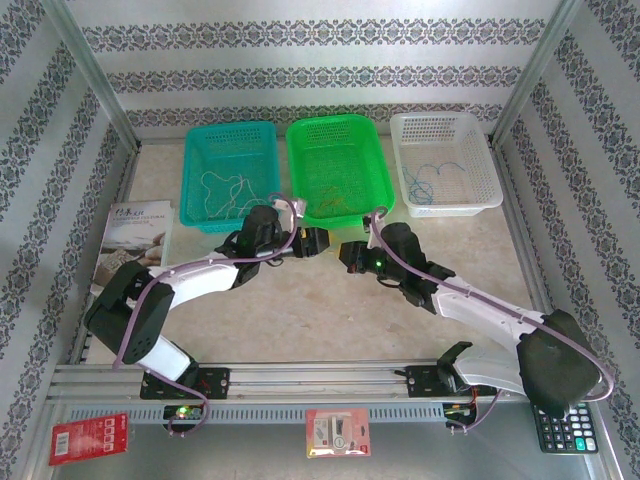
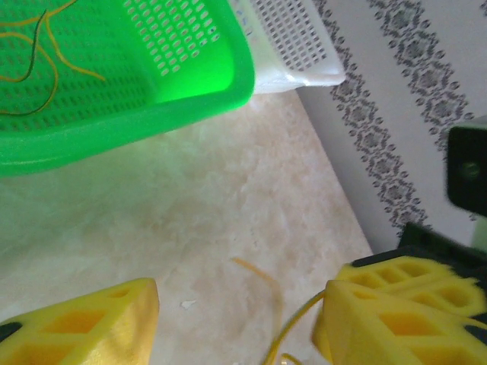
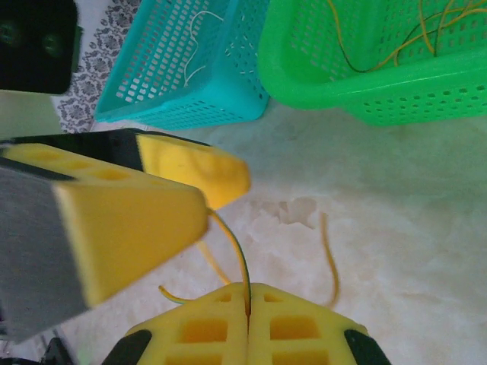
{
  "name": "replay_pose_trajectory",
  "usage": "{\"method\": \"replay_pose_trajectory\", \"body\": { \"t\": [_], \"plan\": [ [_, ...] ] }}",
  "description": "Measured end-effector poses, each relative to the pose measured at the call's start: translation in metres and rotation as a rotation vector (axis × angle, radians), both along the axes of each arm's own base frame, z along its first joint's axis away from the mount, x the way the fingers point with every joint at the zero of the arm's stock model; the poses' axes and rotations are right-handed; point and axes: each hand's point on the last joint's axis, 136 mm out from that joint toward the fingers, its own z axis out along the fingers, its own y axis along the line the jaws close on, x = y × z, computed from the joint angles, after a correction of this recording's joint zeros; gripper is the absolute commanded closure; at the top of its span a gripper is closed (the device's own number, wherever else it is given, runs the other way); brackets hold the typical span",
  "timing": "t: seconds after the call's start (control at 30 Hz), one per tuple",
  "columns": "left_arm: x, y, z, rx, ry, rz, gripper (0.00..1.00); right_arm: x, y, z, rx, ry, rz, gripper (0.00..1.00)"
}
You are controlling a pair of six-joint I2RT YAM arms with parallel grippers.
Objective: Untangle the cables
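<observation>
My right gripper (image 3: 249,323) is shut on a thin yellow cable with a green stripe (image 3: 237,247), which arcs up from the jaws to the left gripper's yellow fingers (image 3: 137,220). My left gripper (image 2: 240,319) stands open over the table, and the same yellow cable (image 2: 295,325) runs just beside its right finger (image 2: 403,312). In the top view both grippers (image 1: 322,243) (image 1: 350,256) meet at mid-table, in front of the green basket (image 1: 372,160). Yellow-orange cables (image 1: 335,205) lie in that basket, cream ones (image 1: 225,190) in the teal basket (image 1: 196,170), blue ones (image 1: 432,180) in the white basket (image 1: 480,150).
The three baskets line the back of the table. A booklet (image 1: 135,225) lies at the left, a calculator (image 1: 565,428) at the front right. Two packets (image 1: 88,437) (image 1: 337,432) sit on the front rail. Patterned walls and frame posts close in the sides.
</observation>
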Motion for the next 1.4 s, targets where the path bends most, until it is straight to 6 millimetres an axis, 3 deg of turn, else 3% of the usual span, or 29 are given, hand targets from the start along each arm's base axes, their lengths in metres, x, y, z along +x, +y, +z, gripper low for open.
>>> {"method": "replay_pose_trajectory", "body": {
  "t": [0.23, 0.43, 0.67, 1.0, 1.4],
  "plan": [
    [0.001, 0.0, -0.014, 0.028, 0.017, -0.007, 0.74, -0.004, 0.011, 0.009, 0.017, -0.009, 0.038, 1.0],
    [0.003, -0.002, -0.013, 0.021, 0.02, -0.003, 1.0, -0.006, 0.015, 0.006, 0.014, -0.002, 0.051, 1.0],
    [0.007, -0.002, -0.008, 0.0, 0.014, 0.021, 1.0, -0.006, 0.013, 0.004, 0.021, 0.006, 0.035, 1.0],
    [0.008, -0.005, 0.019, -0.108, -0.023, 0.069, 1.0, -0.004, -0.001, -0.013, 0.031, 0.0, -0.03, 1.0],
    [0.015, -0.009, 0.044, -0.237, -0.033, 0.095, 1.0, 0.003, 0.001, 0.003, 0.098, -0.052, -0.052, 1.0]
  ]
}}
